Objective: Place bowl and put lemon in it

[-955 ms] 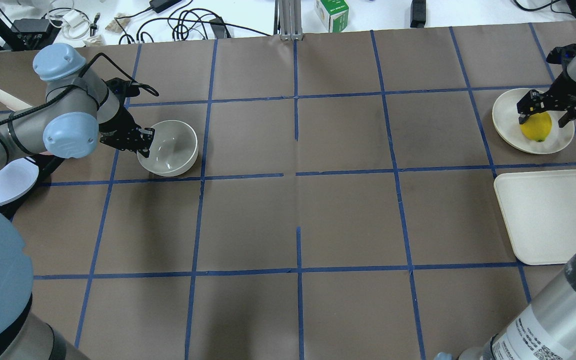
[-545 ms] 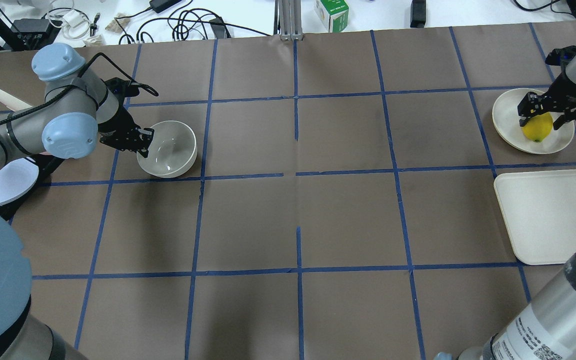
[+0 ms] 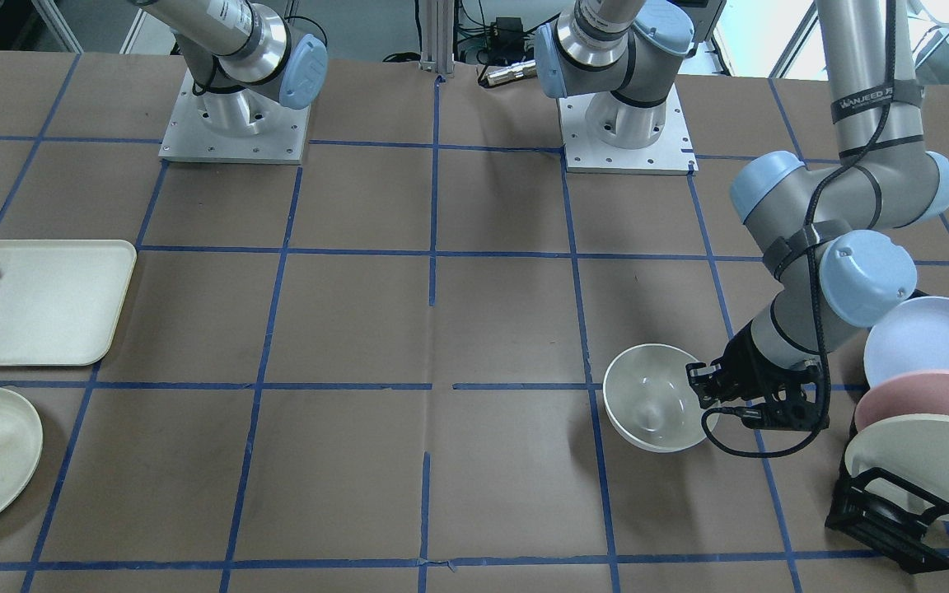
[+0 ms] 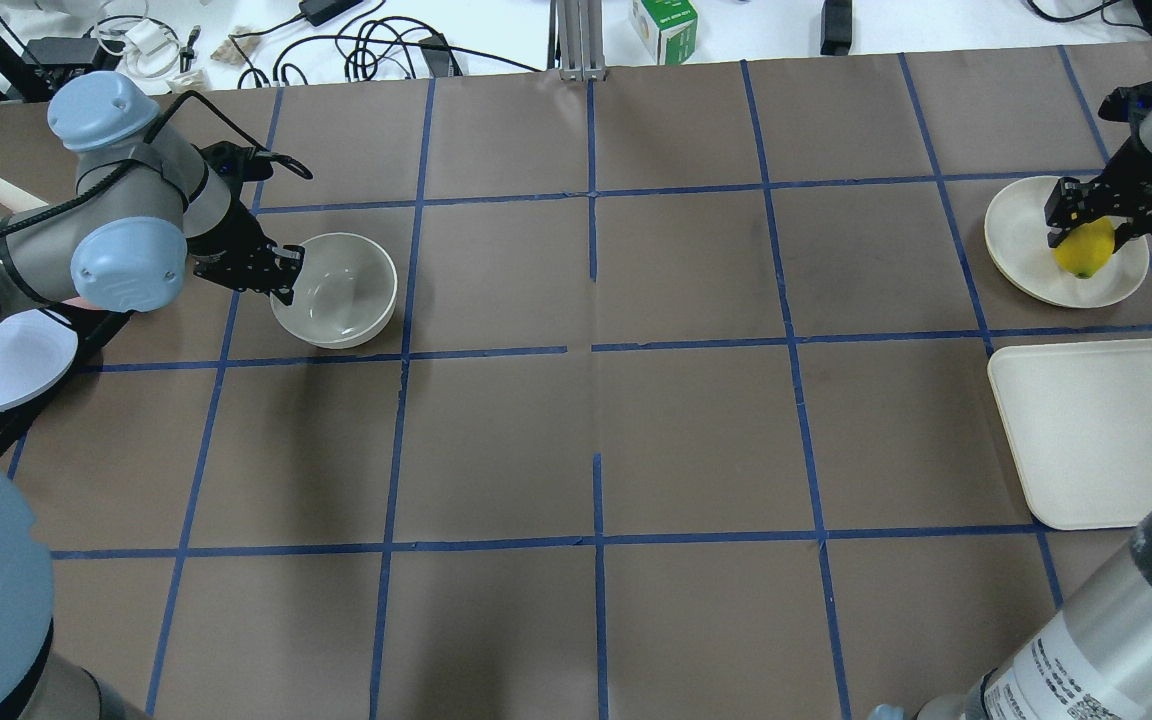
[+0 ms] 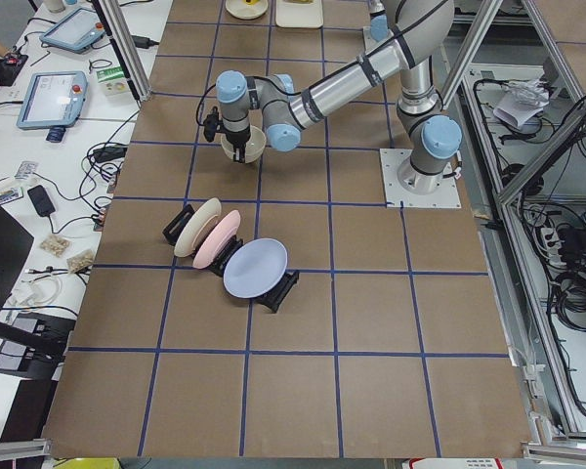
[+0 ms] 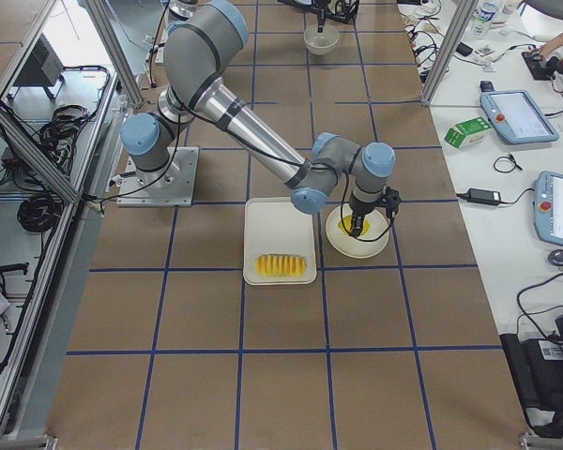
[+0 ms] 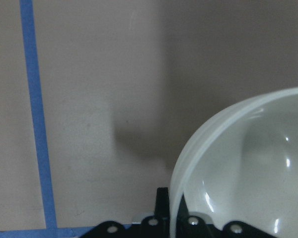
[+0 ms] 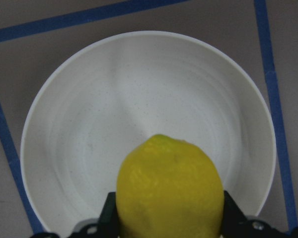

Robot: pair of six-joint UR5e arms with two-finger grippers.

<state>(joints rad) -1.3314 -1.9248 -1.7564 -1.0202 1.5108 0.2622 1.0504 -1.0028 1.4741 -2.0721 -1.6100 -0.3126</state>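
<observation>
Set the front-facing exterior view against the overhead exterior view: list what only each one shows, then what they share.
Only front-facing: the two arm bases bolted to the table. Only overhead: the green carton and cables beyond the table, and the whole right gripper closed on the lemon, both cut off at the front-facing view's edge. Both: the bowl with the left gripper on its rim, the tray and the plate under the lemon.
</observation>
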